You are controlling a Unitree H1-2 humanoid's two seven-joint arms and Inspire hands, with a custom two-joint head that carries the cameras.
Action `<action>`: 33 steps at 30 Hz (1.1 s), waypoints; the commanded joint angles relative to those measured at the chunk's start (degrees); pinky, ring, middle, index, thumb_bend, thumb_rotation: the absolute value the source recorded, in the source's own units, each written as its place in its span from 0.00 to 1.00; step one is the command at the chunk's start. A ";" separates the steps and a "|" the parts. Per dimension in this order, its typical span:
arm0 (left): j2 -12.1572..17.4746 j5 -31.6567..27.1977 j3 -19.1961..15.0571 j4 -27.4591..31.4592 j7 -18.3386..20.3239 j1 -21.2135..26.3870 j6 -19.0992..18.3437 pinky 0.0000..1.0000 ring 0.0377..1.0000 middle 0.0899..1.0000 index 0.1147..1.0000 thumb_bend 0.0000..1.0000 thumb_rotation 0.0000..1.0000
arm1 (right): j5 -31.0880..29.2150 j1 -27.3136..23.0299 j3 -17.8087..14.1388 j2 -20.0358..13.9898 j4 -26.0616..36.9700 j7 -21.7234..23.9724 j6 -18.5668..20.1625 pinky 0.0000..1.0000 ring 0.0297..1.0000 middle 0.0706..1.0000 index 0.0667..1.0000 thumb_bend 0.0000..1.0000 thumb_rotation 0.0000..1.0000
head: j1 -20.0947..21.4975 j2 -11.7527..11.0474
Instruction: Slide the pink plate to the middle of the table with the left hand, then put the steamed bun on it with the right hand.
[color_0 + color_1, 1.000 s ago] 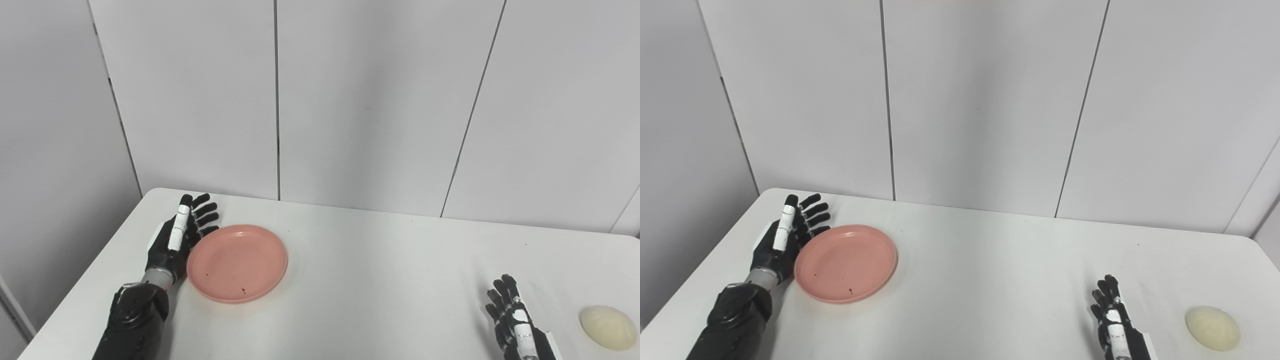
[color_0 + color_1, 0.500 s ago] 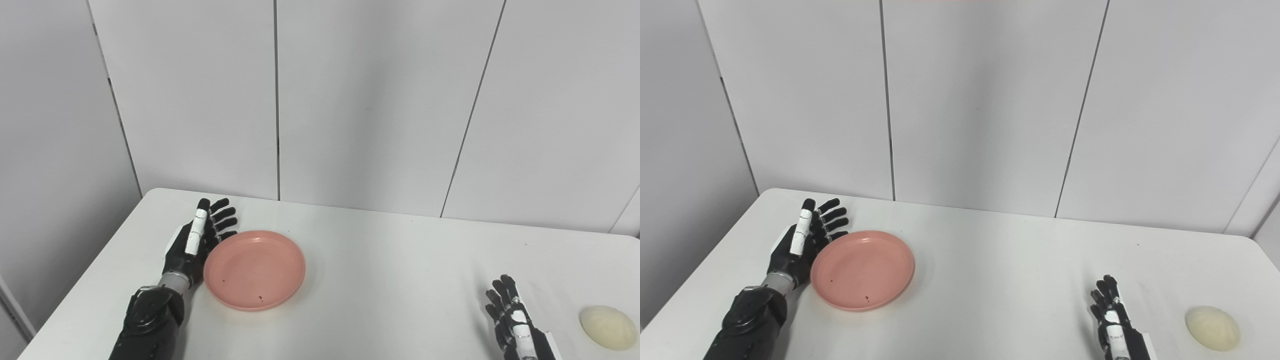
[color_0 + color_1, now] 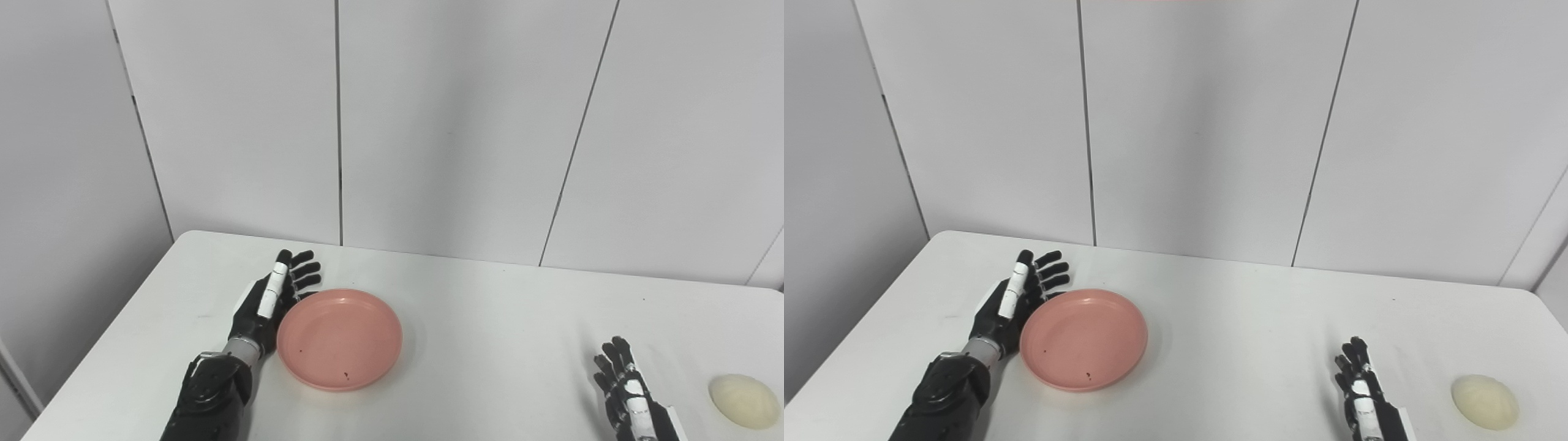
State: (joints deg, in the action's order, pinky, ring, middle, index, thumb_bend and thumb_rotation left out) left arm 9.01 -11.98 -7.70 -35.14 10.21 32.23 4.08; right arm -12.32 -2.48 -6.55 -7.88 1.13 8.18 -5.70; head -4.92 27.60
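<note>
One pink plate (image 3: 340, 339) (left hand (image 3: 267, 303) beside), one steamed bun (image 3: 744, 400), right hand (image 3: 626, 395) apart

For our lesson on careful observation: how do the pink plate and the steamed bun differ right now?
The pink plate is wide, flat and shallow; the steamed bun is small, pale and domed. The plate lies against the open left hand; the bun lies apart from the open right hand. Both rest on the white table.
</note>
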 commanded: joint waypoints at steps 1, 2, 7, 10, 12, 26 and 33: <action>0.08 0.41 0.10 1.51 -0.59 2.34 1.01 0.73 0.81 0.80 0.77 0.91 0.91 | -0.31 2.17 0.39 0.97 -1.61 0.21 -1.25 1.00 0.97 0.98 0.99 0.77 0.91 | 0.00 0.08; -0.09 0.46 0.21 1.70 -0.71 2.33 0.75 0.72 0.81 0.80 0.77 0.90 0.91 | -0.26 2.15 0.36 1.02 -1.68 0.12 -1.21 1.00 0.97 0.98 0.99 0.77 0.91 | 0.07 0.12; -0.55 0.73 0.85 2.35 -1.32 2.23 -0.06 0.72 0.81 0.80 0.77 0.90 0.91 | -0.39 2.12 0.41 1.04 -1.91 0.37 -1.50 1.00 0.97 0.98 0.98 0.77 0.91 | 0.46 0.24; -1.00 0.71 1.14 2.70 -1.37 2.13 -0.44 0.71 0.81 0.80 0.77 0.89 0.91 | -0.31 2.17 0.49 1.08 -1.79 0.36 -1.46 1.00 0.97 0.98 0.99 0.77 0.91 | 0.94 0.43; -1.20 1.00 1.38 2.93 -1.49 2.03 -0.57 0.70 0.80 0.79 0.76 0.89 0.90 | -0.16 2.24 0.55 1.20 -1.52 0.21 -1.29 1.00 0.97 0.98 0.99 0.78 0.90 | 1.29 0.53; -2.92 2.15 1.25 3.60 -3.64 1.34 1.06 0.70 0.84 0.87 0.79 0.88 0.92 | 3.03 2.45 2.05 3.15 0.74 -1.67 0.30 0.97 0.95 0.95 0.96 0.79 0.91 | 9.61 2.04; -2.75 1.49 0.54 4.39 -3.07 0.89 0.63 0.74 0.87 0.89 0.83 0.88 0.92 | 4.44 2.30 3.28 4.83 1.72 -2.99 1.76 0.96 0.95 0.95 0.95 0.80 0.88 | 14.47 2.31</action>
State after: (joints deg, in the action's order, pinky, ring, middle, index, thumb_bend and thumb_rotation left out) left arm 5.74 -9.77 -6.97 -32.89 6.80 31.50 3.24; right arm -7.88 -1.57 -4.11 -4.46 3.77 5.56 -4.70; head 9.57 29.88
